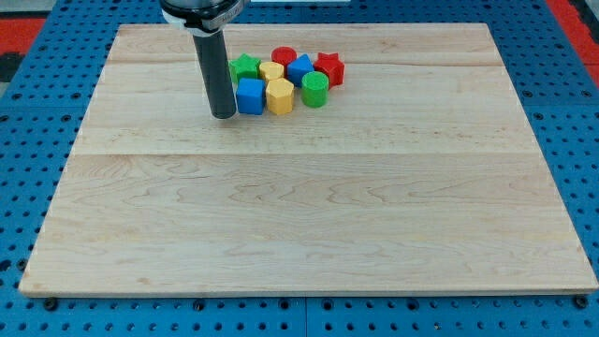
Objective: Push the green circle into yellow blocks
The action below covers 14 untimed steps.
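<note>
On the wooden table (309, 215), my tip (223, 115), a bare rod tool that grasps nothing, sits left of the blue cube (250, 95), so it must round the cluster to nudge the green circle (314, 89) left into the yellow hexagon (280, 95).

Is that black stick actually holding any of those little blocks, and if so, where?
Nothing is held. My tip is a bare rod end resting on the board, just to the view's left of the blue cube; whether they touch cannot be told.
</note>
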Motion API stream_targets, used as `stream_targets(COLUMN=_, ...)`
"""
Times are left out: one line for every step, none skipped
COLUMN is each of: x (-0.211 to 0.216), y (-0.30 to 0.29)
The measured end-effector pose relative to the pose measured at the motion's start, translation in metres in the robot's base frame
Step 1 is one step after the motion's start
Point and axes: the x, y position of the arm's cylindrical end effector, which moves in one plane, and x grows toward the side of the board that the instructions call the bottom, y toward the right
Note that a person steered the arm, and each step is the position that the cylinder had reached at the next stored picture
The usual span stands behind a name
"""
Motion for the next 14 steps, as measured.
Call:
stream_targets(x=0.009, y=0.007)
stream_targets(x=0.049, y=0.023)
stream_targets(x=0.049, y=0.023)
stream_targets(x=0.049, y=0.023)
stream_targets(x=0.061, y=0.083)
stream_targets(x=0.051, y=0.120)
stream_targets(x=0.042, y=0.148)
stream_targets(x=0.038, y=0.233)
stream_targets(x=-0.006, y=0.280)
stream_targets(x=-0.042, y=0.235)
stream_targets(x=-0.042, y=0.144)
stream_targets(x=-0.042, y=0.099)
stream_targets(x=-0.042, y=0.098)
stream_targets(x=-0.042, y=0.098)
